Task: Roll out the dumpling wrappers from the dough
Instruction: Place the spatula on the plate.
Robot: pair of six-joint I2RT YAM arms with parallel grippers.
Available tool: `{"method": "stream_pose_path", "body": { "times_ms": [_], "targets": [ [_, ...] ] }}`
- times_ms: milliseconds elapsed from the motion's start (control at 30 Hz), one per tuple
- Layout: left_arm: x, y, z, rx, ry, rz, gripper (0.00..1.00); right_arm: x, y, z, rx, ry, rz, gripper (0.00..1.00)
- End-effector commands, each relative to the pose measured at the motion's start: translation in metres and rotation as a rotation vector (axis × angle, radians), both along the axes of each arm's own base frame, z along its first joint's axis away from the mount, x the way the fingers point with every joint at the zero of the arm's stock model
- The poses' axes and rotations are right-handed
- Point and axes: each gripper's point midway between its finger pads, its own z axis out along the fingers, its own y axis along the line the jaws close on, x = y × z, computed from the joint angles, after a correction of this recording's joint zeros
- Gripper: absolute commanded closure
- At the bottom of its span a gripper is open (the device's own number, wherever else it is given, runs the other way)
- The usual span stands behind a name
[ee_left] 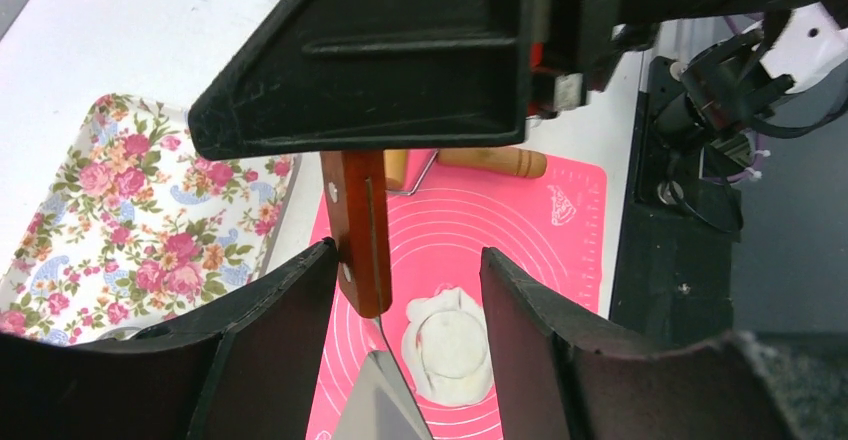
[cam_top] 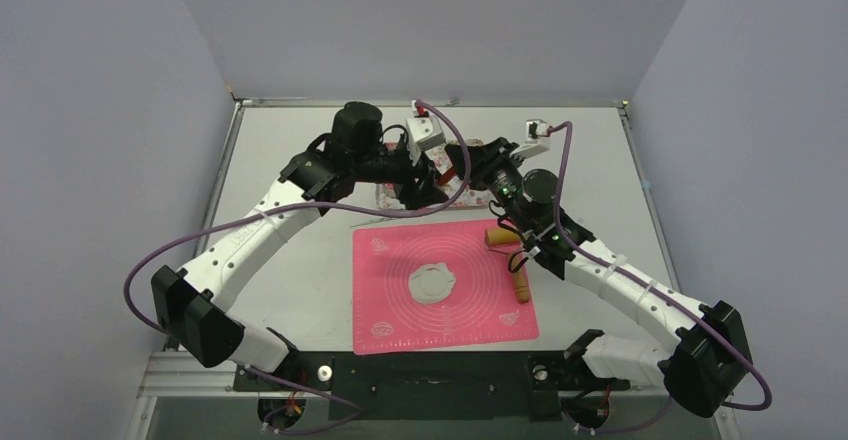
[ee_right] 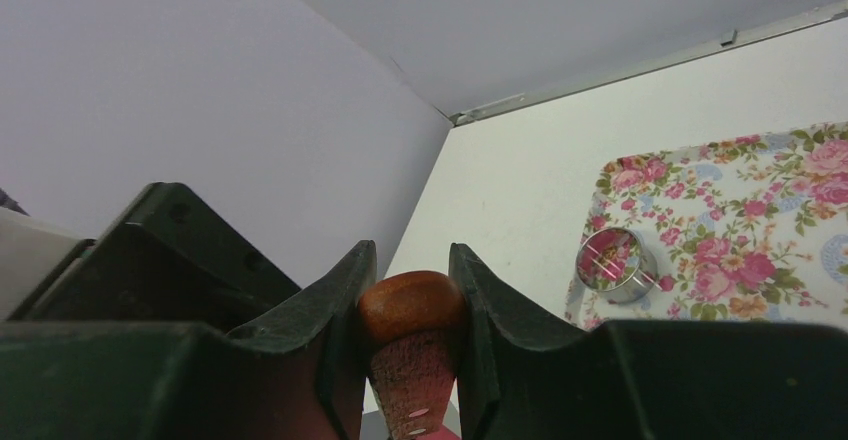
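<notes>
Grey desk (cam_top: 290, 260), plain lilac walls, both arms reaching to the far middle and meeting there.

Far middle: floral tray (ee_left: 120, 210) with the metal ring cutter (ee_right: 615, 265) sitting in it.

Left claw (ee_left: 407, 260) is wide, fingers either side of the lower end of a wooden-handled tool (ee_left: 358, 230). It's not gripping; the handle sits near one finger, well off centre. The grey piece under it (ee_left: 375, 405) looks like the blade, can't confirm.

Centre: pink mat (cam_top: 480, 310) with the dough (cam_top: 432, 283) mid-mat, a flattened lump with a round outline pressed into it. The disc isn't lifted out, and I can't tell if it's cut through.

Right: right claw (ee_right: 410, 285) is narrow, clamped on the rounded top of that handle and carrying the tool alone. Rolling pin (ee_left: 490, 161) lies at the mat's right edge, partly under the right arm.

Looks like a handover. Risks:
- If the right lets go before the left has closed, the tool drops, possibly blade first, onto the mat or tray edge.
- If the left closes with the handle off centre, the tool twists or gets levered out of the right's grip.
- The claws are very close, so any sideways correction may knock them together.
- The purple cables loop near both wrists and could snag.
</notes>
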Motion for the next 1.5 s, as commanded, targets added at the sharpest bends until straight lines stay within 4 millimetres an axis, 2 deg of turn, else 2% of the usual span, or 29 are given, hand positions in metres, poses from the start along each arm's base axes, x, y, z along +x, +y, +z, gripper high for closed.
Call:
{"method": "stream_pose_path", "body": {
  "times_ms": [0, 133, 333, 400, 467, 500, 567, 700, 767, 800, 833, 867, 900, 933, 1000, 1133, 1233, 1300, 1333, 1367, 1400, 1433, 1467],
  "targets": [
    [0.011, -0.010, -0.009, -0.001, -0.043, -0.012, 0.48, -0.007, -0.002, 0.054, 0.174, -0.118, 0.007, 1.00],
    [0.020, -0.011, -0.012, 0.020, -0.053, 0.008, 0.48, -0.011, -0.001, 0.054, 0.193, -0.119, 0.026, 1.00],
    [0.021, -0.017, -0.013, 0.013, -0.029, -0.006, 0.48, -0.012, 0.001, 0.051, 0.233, -0.112, 0.048, 1.00],
    [0.021, -0.018, -0.013, 0.013, -0.026, -0.012, 0.58, -0.012, 0.003, 0.049, 0.238, -0.106, 0.065, 1.00],
    [0.019, -0.018, -0.012, 0.012, -0.028, -0.027, 0.78, -0.011, 0.002, 0.043, 0.235, -0.093, 0.065, 1.00],
    [0.018, -0.017, -0.013, 0.013, -0.027, -0.030, 0.94, -0.009, -0.001, 0.041, 0.235, -0.091, 0.057, 1.00],
    [0.017, -0.015, -0.015, 0.021, -0.028, -0.026, 1.00, -0.009, -0.005, 0.033, 0.226, -0.075, 0.065, 1.00],
    [0.024, -0.004, -0.025, 0.080, -0.085, 0.026, 1.00, -0.008, -0.006, 0.010, 0.144, -0.010, 0.092, 1.00],
    [0.033, 0.006, -0.031, 0.133, -0.149, 0.061, 1.00, -0.010, -0.005, 0.000, 0.065, 0.018, 0.116, 0.81],
    [0.038, 0.012, -0.032, 0.160, -0.179, 0.093, 1.00, -0.012, -0.003, -0.007, 0.014, 0.034, 0.136, 0.65],
    [0.040, 0.016, -0.037, 0.191, -0.209, 0.095, 1.00, -0.013, -0.005, -0.015, -0.020, 0.065, 0.141, 0.59],
    [0.045, 0.022, -0.036, 0.216, -0.238, 0.125, 1.00, -0.016, -0.004, -0.013, -0.045, 0.055, 0.160, 0.49],
    [0.046, 0.027, -0.040, 0.245, -0.267, 0.126, 1.00, -0.017, -0.007, -0.020, -0.069, 0.082, 0.159, 0.46],
    [0.051, 0.033, -0.039, 0.267, -0.294, 0.154, 1.00, -0.016, -0.009, -0.017, -0.079, 0.081, 0.159, 0.39],
    [0.054, 0.043, -0.043, 0.312, -0.335, 0.175, 1.00, -0.018, -0.016, -0.014, -0.080, 0.099, 0.172, 0.32],
    [0.054, 0.059, -0.057, 0.390, -0.384, 0.189, 1.00, -0.019, -0.029, 0.008, -0.028, 0.066, 0.218, 0.30],
    [0.057, 0.075, -0.057, 0.460, -0.446, 0.219, 1.00, -0.021, -0.036, 0.017, -0.086, 0.053, 0.237, 0.30],
    [0.058, 0.089, -0.060, 0.530, -0.477, 0.233, 1.00, -0.027, -0.037, 0.017, -0.165, 0.052, 0.285, 0.30],
    [0.055, 0.097, -0.063, 0.576, -0.485, 0.217, 1.00, -0.033, -0.036, 0.006, -0.202, 0.096, 0.326, 0.30],
    [0.056, 0.109, -0.063, 0.626, -0.497, 0.245, 1.00, -0.037, -0.034, 0.013, -0.250, 0.055, 0.358, 0.29],
    [0.053, 0.118, -0.067, 0.680, -0.497, 0.234, 1.00, -0.042, -0.035, 0.000, -0.289, 0.108, 0.384, 0.27],
    [0.053, 0.130, -0.066, 0.727, -0.507, 0.256, 1.00, -0.043, -0.036, 0.005, -0.329, 0.087, 0.396, 0.17],
    [0.048, 0.139, -0.070, 0.775, -0.503, 0.238, 1.00, -0.045, -0.039, -0.008, -0.377, 0.125, 0.404, 0.15]
  ]
}}
